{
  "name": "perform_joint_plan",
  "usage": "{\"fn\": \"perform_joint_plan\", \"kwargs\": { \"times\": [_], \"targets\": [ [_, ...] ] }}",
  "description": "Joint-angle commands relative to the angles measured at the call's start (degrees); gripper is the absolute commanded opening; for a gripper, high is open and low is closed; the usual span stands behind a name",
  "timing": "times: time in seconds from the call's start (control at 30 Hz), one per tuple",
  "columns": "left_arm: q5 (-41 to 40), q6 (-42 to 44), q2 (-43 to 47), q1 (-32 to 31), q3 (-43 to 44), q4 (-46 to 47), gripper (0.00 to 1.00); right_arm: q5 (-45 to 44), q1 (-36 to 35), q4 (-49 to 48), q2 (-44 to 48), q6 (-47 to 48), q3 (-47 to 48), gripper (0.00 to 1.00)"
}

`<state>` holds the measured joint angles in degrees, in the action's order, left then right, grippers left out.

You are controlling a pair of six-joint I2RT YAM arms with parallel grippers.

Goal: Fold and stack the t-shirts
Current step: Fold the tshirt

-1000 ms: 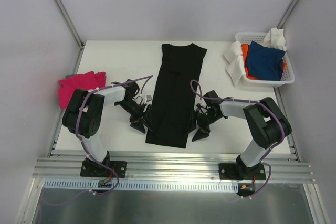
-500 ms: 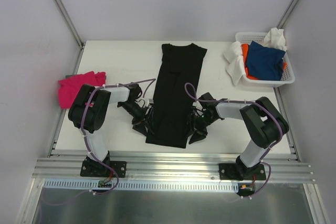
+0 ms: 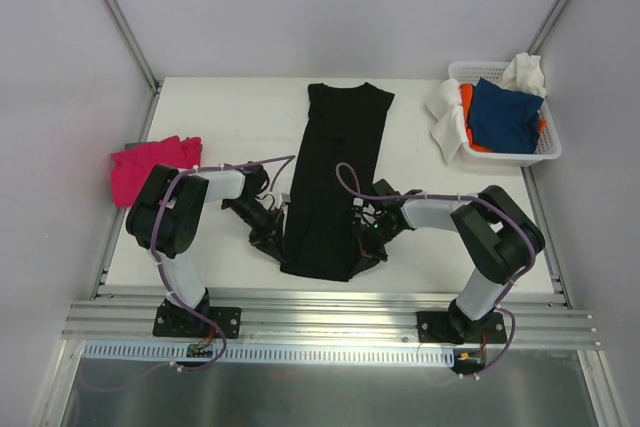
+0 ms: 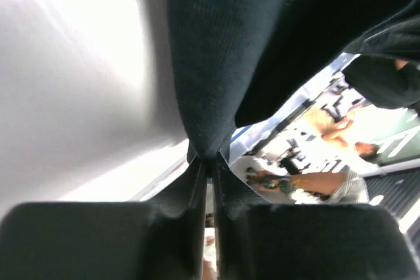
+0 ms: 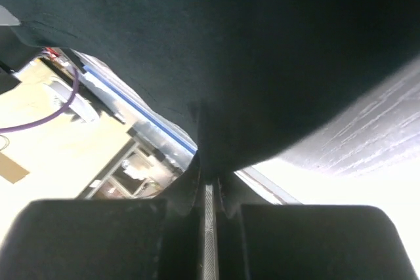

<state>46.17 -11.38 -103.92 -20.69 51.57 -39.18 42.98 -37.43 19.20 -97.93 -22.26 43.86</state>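
Folding the black t-shirt point(image 3: 335, 182) in half is, I judge, the step in hand. It lies as a long narrow strip in the middle of the surface point(image 3: 230, 117), with the collar far and the hem near the arms. The left hand point(image 3: 272, 239) is pressed together on the left near corner of the hem, and the right hand point(image 3: 365, 245) on the right near corner; each wrist view shows black cloth pinched between the fingers. To do it well, both hands should rise together at the same height and carry the hem straight toward the collar, so that the strip does not twist. The cloth is soft and may sag in the middle, so a slow move seems wise. The pink t-shirt point(image 3: 150, 165) lies at the left edge, and the other ones are in the basket point(image 3: 545, 152) at the far right
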Motion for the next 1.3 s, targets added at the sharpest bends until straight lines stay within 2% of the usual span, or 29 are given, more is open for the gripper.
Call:
{"fn": "perform_joint_plan", "kwargs": {
  "times": [0.0,0.13,0.3,0.47,0.57,0.7,0.83,1.27],
  "targets": [
    [0.7,0.8,3.1,-0.5,0.3,-0.6,0.0,-3.4,-0.2,4.2,2.6,3.9,3.1,0.01],
    [0.2,2.8,4.7,-0.6,3.3,-2.1,0.0,-6.5,1.8,9.3,8.5,8.5,4.4,0.01],
    [-0.6,6.0,5.6,-1.3,9.8,-7.1,0.0,-9.6,6.8,20.2,15.5,18.0,9.1,0.01],
    [-2.0,8.2,5.6,-2.2,17.4,-9.8,0.0,-10.8,14.6,26.1,15.1,21.8,15.3,0.01],
    [-3.4,9.4,3.2,-2.2,23.9,-10.9,0.0,-12.3,16.9,24.8,13.7,23.9,18.5,0.01],
    [-4.9,10.6,-2.5,-1.6,37.1,-12.2,0.0,-13.2,19.3,20.4,10.8,23.0,21.4,0.01],
    [-5.6,10.8,-11.5,-0.6,48.2,-13.1,0.0,-13.4,21.3,17.3,6.5,23.1,28.7,0.0],
    [-9.9,12.4,-34.1,4.7,77.8,-13.3,0.0,-14.9,24.3,14.1,-18.7,26.2,52.2,0.01]
  ]
}}
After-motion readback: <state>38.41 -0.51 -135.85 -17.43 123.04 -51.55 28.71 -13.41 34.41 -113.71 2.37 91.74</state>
